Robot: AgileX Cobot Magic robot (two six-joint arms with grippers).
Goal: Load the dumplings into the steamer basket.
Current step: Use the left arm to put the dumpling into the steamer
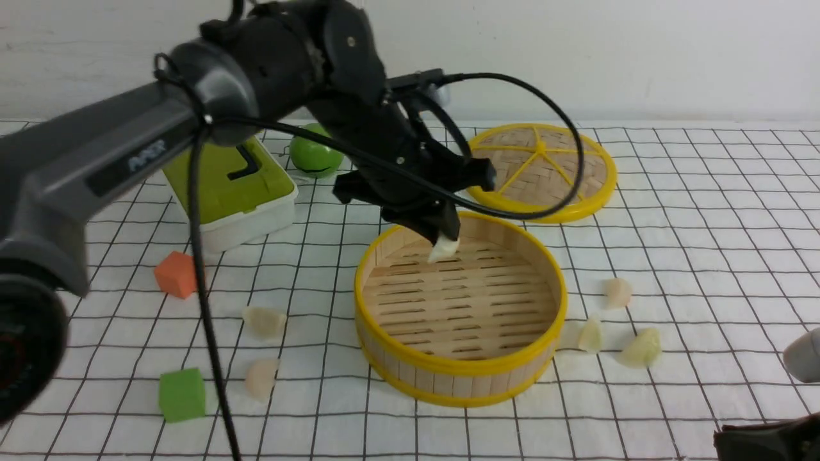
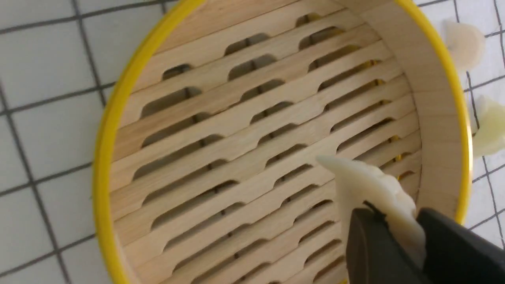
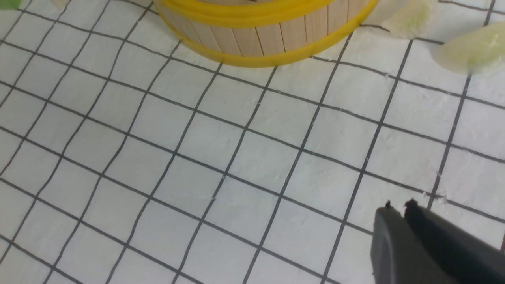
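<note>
Over the steamer basket [image 1: 448, 384], one pale, pinched dumpling [image 1: 443, 248]

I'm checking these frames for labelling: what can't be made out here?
- Front view: the left arm covers part of the green ball and the green-lidded box.
- Left wrist view: the left gripper covers one end of the held dumpling.
- Right wrist view: the top edge cuts off the steamer basket, its inside unseen.

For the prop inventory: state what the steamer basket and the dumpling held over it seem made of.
The steamer basket: pale matte wood or bamboo slats with visible grain; glossy yellow rims, probably plastic. The dumpling in the left pincer: off-white, slightly translucent, smooth, likely soft plastic or silicone.
</note>
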